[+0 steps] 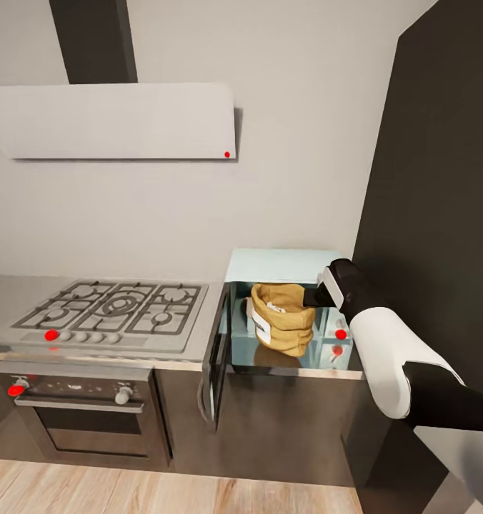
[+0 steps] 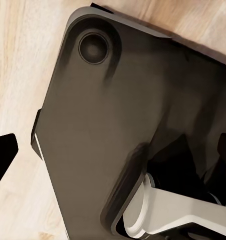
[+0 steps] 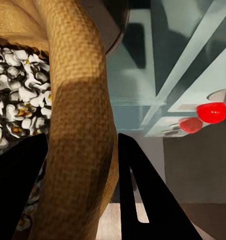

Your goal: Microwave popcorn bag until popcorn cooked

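The pale mint-blue microwave point(image 1: 281, 263) stands on the grey countertop point(image 1: 6, 293) with its dark glass door point(image 1: 216, 357) swung open. The tan popcorn bag point(image 1: 284, 325) sits upright inside it, holding white popped popcorn point(image 3: 17, 90). My right gripper point(image 1: 314, 296) reaches into the cavity from the right, its two black fingers closed on either side of the bag's rolled rim point(image 3: 82, 100). In the left wrist view, one dark fingertip point(image 2: 0, 157) of my left gripper hangs over the wooden floor beside my own dark base point(image 2: 118, 110).
A gas hob point(image 1: 116, 310) lies left of the microwave, with the built-in oven point(image 1: 84, 414) below and the white hood point(image 1: 113, 121) above. A tall dark panel point(image 1: 441, 178) rises just right of the microwave. Red-marked knobs point(image 1: 341, 333) sit on its side panel.
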Robot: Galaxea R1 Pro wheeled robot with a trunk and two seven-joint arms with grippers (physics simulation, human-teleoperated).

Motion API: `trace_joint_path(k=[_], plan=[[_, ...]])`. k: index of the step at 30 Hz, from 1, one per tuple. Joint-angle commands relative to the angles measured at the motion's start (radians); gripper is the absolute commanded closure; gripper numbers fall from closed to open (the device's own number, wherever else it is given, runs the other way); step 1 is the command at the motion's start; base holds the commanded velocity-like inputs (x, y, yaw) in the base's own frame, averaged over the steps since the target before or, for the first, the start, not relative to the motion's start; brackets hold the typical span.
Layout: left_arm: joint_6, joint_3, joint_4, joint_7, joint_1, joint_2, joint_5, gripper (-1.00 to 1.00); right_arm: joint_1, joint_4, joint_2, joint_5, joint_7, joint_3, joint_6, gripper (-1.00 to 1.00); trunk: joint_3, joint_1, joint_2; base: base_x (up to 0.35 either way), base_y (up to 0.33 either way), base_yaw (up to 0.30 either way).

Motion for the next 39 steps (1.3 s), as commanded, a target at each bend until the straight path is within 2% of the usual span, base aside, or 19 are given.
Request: trace_joint_path(k=[1,7,18,39], plan=[[-0.001,0.006,0.0,0.001,0.0,0.0,0.001,-1.0,-0.001,-0.015,0.002,-0.006,-0.001,-0.009,0.003,1.0,-0.001,0.0,-0.001,0.002,0.0,0.0],[0.0,0.005,0.0,0.001,0.0,0.0,0.001,-1.0,0.0,-0.014,0.002,-0.006,-0.003,-0.009,0.003,1.0,-0.001,0.0,-0.001,0.044,0.0,0.0],[0.0,0.005,0.0,0.001,0.0,0.0,0.001,-1.0,0.038,0.02,0.002,-0.009,0.002,-0.009,0.002,1.0,-0.001,0.0,-0.001,0.132,0.0,0.0],[0.0,0.005,0.0,0.001,0.0,0.0,0.001,-1.0,0.04,0.02,0.002,-0.003,-0.001,-0.009,0.001,1.0,-0.001,0.0,-0.001,0.154,0.0,0.0]])
